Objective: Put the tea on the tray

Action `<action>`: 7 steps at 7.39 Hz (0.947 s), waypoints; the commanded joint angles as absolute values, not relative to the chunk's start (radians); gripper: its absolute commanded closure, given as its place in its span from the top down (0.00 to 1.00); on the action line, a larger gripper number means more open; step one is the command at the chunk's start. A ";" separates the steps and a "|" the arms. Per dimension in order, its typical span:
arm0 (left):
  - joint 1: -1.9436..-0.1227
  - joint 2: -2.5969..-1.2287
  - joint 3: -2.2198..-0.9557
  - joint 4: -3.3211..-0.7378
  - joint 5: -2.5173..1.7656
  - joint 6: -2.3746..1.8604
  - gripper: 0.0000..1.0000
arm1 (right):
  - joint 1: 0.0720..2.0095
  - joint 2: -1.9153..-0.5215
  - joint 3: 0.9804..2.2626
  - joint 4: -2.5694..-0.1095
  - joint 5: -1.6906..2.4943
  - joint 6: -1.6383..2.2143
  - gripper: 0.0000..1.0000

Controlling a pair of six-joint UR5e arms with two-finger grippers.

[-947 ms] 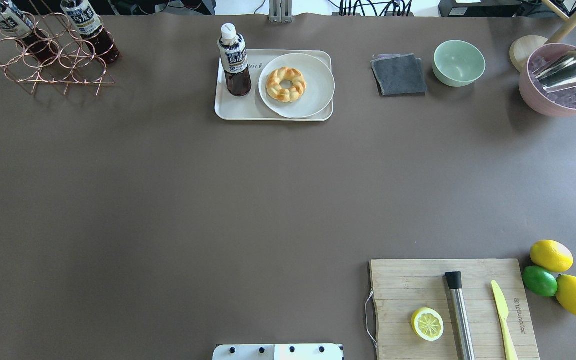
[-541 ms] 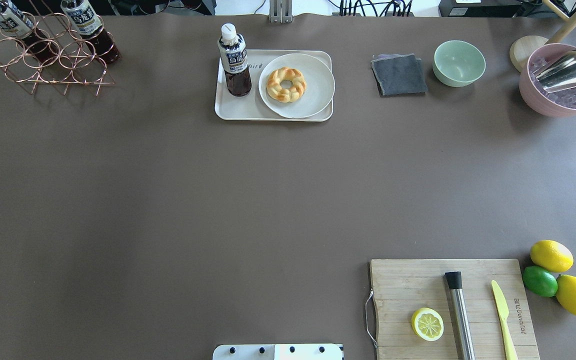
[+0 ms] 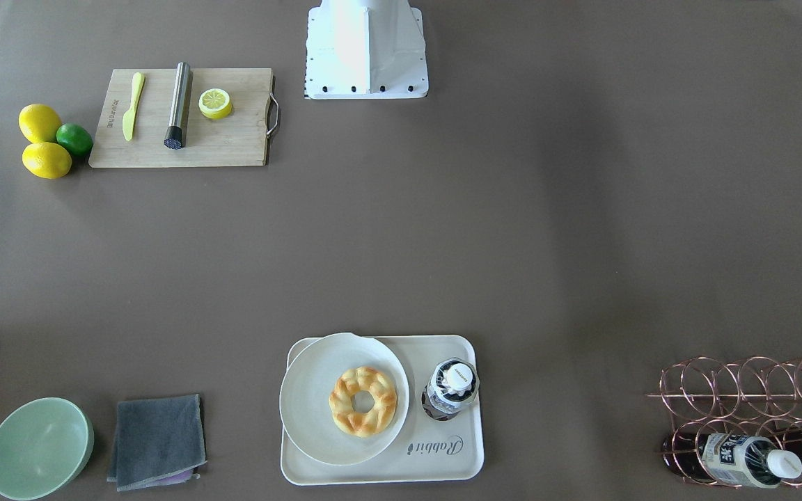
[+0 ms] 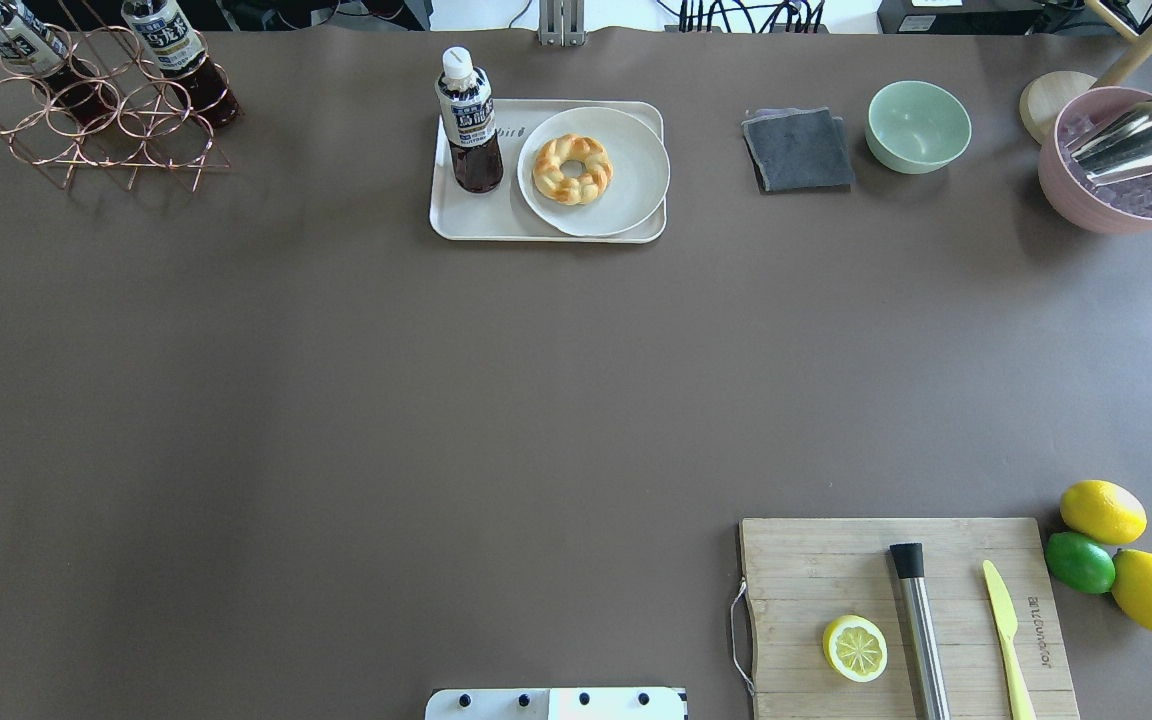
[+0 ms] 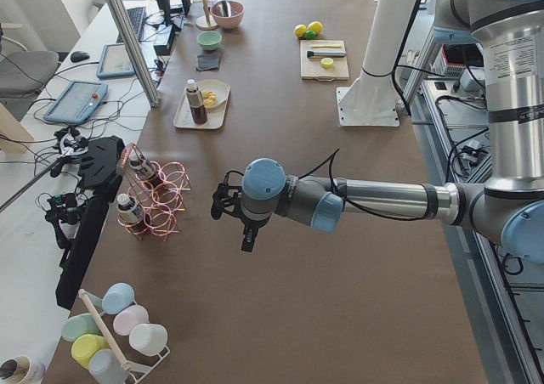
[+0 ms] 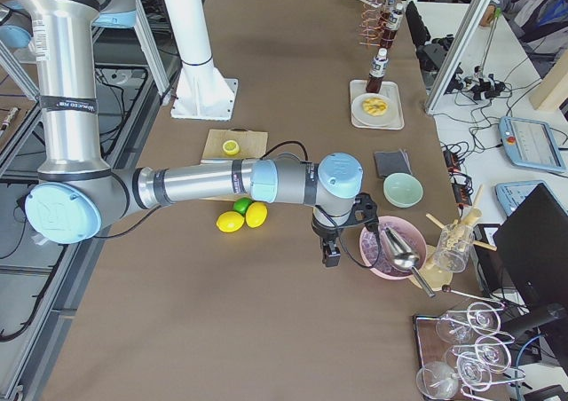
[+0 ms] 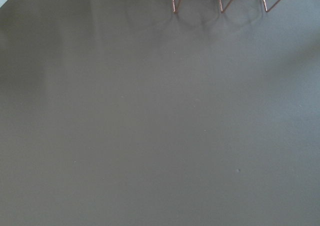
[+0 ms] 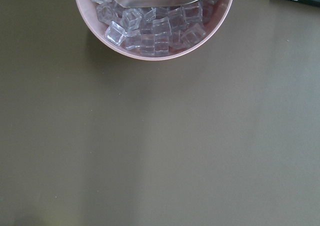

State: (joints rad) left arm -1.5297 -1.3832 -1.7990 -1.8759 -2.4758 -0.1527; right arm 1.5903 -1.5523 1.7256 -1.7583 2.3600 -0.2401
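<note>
The tea [image 4: 471,130], a small bottle of dark liquid with a white cap, stands upright on the left part of the cream tray [image 4: 476,222] at the table's far side. The front-facing view shows the tea [image 3: 451,390] from above, beside the "Rabbit" script on the tray [image 3: 387,472]. No gripper touches it. My left gripper [image 5: 247,235] hangs over bare table near the copper rack, seen only from the side, so I cannot tell its state. My right gripper [image 6: 331,254] hangs beside the pink bowl; I cannot tell its state either.
A round plate [image 4: 628,190] with a doughnut shares the tray. A copper rack [image 4: 96,125] holding two like bottles stands far left. Far right are a grey cloth [image 4: 798,150], a green bowl [image 4: 918,125] and a pink ice bowl [image 4: 1071,195]. A cutting board [image 4: 816,560] lies near right.
</note>
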 commanded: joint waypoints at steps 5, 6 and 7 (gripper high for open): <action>-1.539 -1.376 -1.796 -1.885 -2.448 -0.150 0.98 | 1.562 -1.529 1.726 -1.758 2.362 -0.215 1.00; -1.540 -1.374 -1.798 -1.885 -2.448 -0.150 0.98 | 1.560 -1.528 1.727 -1.758 2.362 -0.215 1.00; -1.543 -1.373 -1.801 -1.887 -2.448 -0.150 0.98 | 1.556 -1.519 1.727 -1.758 2.362 -0.215 1.00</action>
